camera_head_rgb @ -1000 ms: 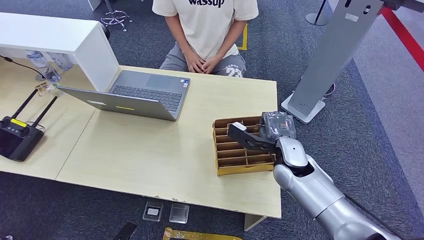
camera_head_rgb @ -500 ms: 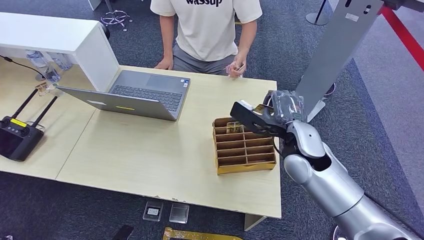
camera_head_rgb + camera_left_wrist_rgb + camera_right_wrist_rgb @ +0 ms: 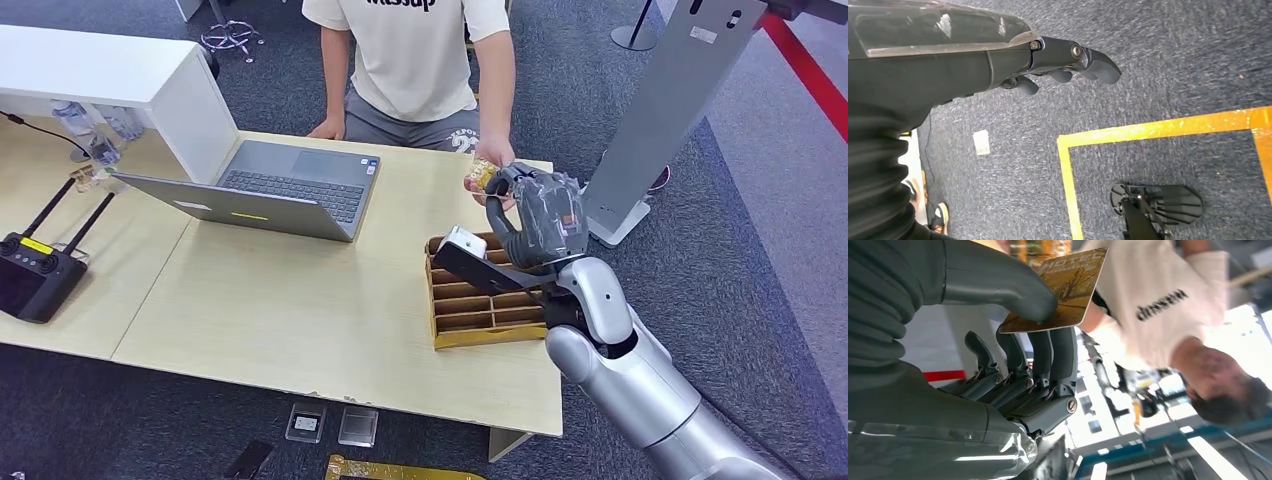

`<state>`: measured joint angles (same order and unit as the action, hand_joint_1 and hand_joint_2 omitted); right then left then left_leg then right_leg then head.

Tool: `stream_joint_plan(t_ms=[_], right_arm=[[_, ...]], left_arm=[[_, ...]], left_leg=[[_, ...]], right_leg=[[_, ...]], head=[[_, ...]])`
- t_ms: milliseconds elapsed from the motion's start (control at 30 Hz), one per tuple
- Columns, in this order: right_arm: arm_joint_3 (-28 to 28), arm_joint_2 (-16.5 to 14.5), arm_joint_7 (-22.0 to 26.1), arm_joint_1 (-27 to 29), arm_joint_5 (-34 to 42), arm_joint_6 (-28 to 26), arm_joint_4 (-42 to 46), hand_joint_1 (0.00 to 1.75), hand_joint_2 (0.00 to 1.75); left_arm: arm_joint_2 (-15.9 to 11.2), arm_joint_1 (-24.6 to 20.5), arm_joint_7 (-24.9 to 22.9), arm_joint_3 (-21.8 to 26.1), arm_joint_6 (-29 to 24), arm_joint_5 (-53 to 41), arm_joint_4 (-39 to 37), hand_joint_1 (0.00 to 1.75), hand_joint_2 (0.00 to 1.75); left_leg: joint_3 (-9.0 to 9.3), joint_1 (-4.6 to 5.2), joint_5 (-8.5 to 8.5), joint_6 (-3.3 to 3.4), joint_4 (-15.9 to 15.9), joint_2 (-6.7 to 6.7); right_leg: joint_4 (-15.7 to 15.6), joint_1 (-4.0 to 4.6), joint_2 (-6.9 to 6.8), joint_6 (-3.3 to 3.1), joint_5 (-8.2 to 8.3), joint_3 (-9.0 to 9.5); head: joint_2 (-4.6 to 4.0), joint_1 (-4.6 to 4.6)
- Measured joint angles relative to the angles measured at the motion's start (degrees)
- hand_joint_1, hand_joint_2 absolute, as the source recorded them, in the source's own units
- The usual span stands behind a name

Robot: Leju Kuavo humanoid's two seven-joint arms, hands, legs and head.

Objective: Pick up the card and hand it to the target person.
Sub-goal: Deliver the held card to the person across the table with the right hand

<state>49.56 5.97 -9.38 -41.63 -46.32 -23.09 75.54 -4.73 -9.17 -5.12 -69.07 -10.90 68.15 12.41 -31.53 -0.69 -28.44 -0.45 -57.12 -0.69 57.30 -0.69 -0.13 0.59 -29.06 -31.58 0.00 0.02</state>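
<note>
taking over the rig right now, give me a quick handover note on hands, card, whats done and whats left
Right hand: raised over the far table edge, pinching the card between thumb and fingers.
Left hand: hanging over the carpet, holds nothing, fingers loosely curled.
Card: out of the divided wooden box, held up close to the person's hand, which reaches in at the table edge.
Done: the pick and the lift toward the person.
Left: the person takes hold, the robot releases, then the arm pulls back.
</note>
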Motion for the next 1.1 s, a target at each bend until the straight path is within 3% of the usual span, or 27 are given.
stream_joint_plan(t_ms=[167,267,500,800,933,967,1100], right_arm=[[-0.20,-2.43,7.19,0.13,0.00,-11.16,-6.68,1.45,1.75],[-1.59,-3.96,10.63,0.57,-4.48,-15.42,-10.12,1.45,1.75],[-7.89,-7.61,15.15,2.84,-13.48,-16.20,-14.78,1.45,1.75],[-13.51,-11.16,11.75,3.90,-23.73,-16.33,-18.91,1.45,1.75],[-14.10,-11.90,10.68,3.90,-23.98,-16.38,-20.18,0.00,1.75],[-14.16,-12.03,10.63,3.91,-23.68,-16.38,-20.47,0.00,1.75],[-14.45,-12.50,11.57,3.92,-19.69,-16.39,-21.39,0.00,1.75]], left_arm=[[0.27,-0.70,-0.24,-0.66,0.09,-0.34,0.00,0.00,1.75],[0.43,-0.94,-0.36,-1.00,0.10,-0.46,0.00,0.00,1.75],[0.64,-1.07,-0.50,-1.28,0.84,-0.13,0.00,0.00,1.75],[0.68,-1.01,0.25,-1.80,2.25,0.80,0.00,0.00,1.75],[0.68,-0.96,0.52,-1.92,2.44,1.04,0.00,0.00,1.75],[0.68,-0.94,0.56,-1.94,2.53,1.03,0.00,0.00,1.75],[0.68,-0.66,1.16,-1.97,2.27,1.22,0.00,0.00,0.00]], left_leg=[[0.00,0.00,0.00,0.00,0.00,0.00],[0.00,0.00,0.00,0.00,0.00,0.00],[0.00,0.00,0.00,0.00,0.00,0.00],[0.00,0.00,0.00,0.00,0.00,0.01],[0.00,0.00,0.00,0.00,0.00,0.01],[0.00,0.00,0.00,0.00,0.00,0.01],[0.01,0.00,0.00,0.00,0.00,0.01]], right_leg=[[0.00,0.00,0.00,0.00,0.00,-0.01],[0.00,0.00,0.00,0.00,0.00,-0.01],[0.00,0.00,0.00,0.00,0.00,-0.01],[0.00,0.00,0.00,0.00,0.00,-0.01],[0.00,0.00,0.00,0.00,0.00,-0.01],[0.00,0.00,0.00,0.00,0.00,-0.01],[0.00,0.00,0.00,0.00,0.00,-0.01]], head=[[0.00,0.00],[0.00,-0.01],[0.00,-0.04],[0.00,-0.02],[0.00,-0.02],[0.00,-0.02],[0.00,-0.01]])
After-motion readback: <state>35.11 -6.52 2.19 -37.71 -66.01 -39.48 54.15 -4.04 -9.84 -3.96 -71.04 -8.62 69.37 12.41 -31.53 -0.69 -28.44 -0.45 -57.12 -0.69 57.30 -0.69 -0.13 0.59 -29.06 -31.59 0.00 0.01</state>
